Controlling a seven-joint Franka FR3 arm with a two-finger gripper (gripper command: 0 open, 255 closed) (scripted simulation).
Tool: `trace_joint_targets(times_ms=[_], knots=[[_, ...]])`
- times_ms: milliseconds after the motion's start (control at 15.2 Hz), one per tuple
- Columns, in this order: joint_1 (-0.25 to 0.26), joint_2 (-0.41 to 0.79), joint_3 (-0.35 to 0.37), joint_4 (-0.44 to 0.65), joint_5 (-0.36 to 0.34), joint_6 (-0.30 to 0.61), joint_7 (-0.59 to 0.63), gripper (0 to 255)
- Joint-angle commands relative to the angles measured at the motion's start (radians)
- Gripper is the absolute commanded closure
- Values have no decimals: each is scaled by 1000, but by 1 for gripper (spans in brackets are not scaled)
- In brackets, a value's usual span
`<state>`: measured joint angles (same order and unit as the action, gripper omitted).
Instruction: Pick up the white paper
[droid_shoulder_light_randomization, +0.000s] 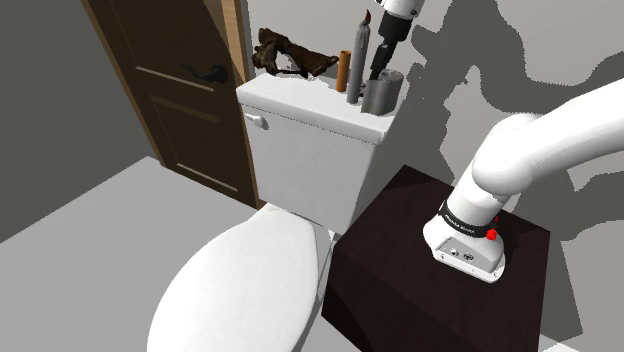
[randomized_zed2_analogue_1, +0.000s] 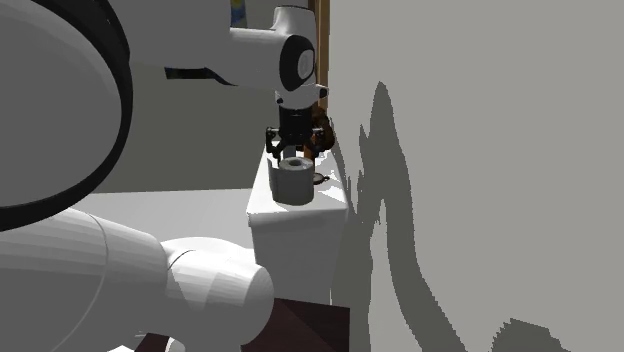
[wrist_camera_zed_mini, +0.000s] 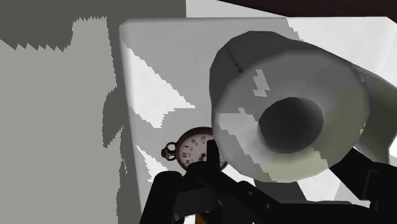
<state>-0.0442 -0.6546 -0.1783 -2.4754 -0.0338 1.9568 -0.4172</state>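
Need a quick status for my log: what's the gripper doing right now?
Gripper: down at the grey paper roll with dark hollow core; whether open or gripping it cannot be told.

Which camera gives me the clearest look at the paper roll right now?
The wrist view: the grey paper roll looms close, its hollow core facing the camera. The shoulder view shows it small on the toilet tank; the second exterior view, upright there.

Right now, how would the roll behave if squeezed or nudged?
Standing on end on the tank lid, the roll would probably slide, not roll, when nudged; tipped over, it likely rolls. Its hollow core suggests it is light and may squash under a hard squeeze. It stands near the lid's edge, so a push could drop it.
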Motion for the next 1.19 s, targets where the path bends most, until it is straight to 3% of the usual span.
trace_joint_targets(times_ms=[0, 1122], knots=[[0, 0, 0, -2, 0, -1, 0, 255], [8, 13, 13, 211, 10, -200, 9, 255]])
